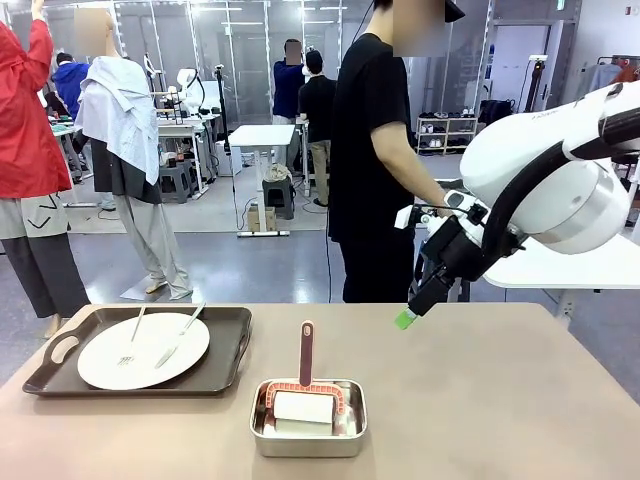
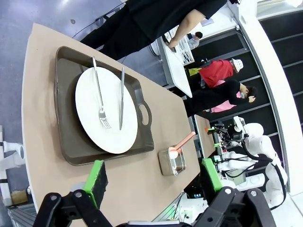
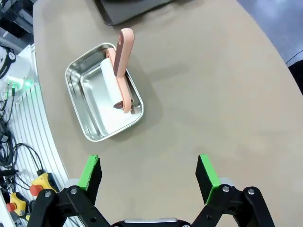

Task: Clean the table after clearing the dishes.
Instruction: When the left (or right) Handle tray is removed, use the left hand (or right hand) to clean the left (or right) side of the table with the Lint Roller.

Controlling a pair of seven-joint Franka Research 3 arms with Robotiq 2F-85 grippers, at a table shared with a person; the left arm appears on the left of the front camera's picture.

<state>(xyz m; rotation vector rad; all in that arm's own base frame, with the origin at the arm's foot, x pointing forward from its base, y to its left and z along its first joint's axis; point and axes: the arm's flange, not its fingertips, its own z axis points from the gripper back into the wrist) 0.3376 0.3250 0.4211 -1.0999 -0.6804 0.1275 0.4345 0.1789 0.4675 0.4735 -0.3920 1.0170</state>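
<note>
On the left part of the beige table [image 1: 520, 400] lies a dark brown tray [image 1: 225, 365]. It carries a white plate [image 1: 143, 351] with a fork [image 1: 133, 335] and a knife [image 1: 180, 335] on top. My right gripper [image 1: 408, 315] hangs open above the table's far right part, nothing between its fingers. In the right wrist view the right gripper [image 3: 148, 172] is open over bare table [image 3: 213, 85]. In the left wrist view my left gripper [image 2: 154, 177] is open and empty, high up and short of the tray [image 2: 66, 85] and plate [image 2: 87, 106].
A small steel pan [image 1: 308, 440] at the front middle holds a white roller with a pink handle [image 1: 306, 352]; the pan [image 3: 87, 101] lies ahead of the right gripper. A person in black [image 1: 375, 150] stands at the far side, turned toward a white table [image 1: 560, 270] on the right.
</note>
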